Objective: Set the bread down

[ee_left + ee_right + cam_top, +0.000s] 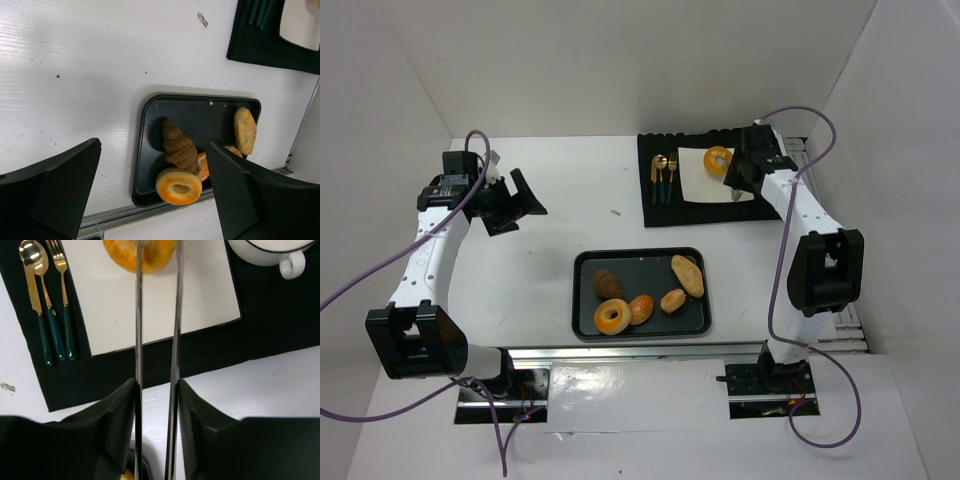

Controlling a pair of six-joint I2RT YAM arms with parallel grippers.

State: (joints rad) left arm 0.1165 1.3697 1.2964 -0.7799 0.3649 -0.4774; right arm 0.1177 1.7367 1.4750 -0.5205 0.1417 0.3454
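My right gripper is shut on a pair of metal tongs. The tong tips pinch an orange bagel over the far edge of the white square plate; I cannot tell whether it touches the plate. From above, the bagel shows at the plate beside my right gripper. My left gripper hangs open and empty at the left. In its wrist view the left gripper looks down on the black tray.
The tray holds a brown croissant, a second bagel and several other rolls. The plate lies on a black mat with gold cutlery on its left and a white cup on its right.
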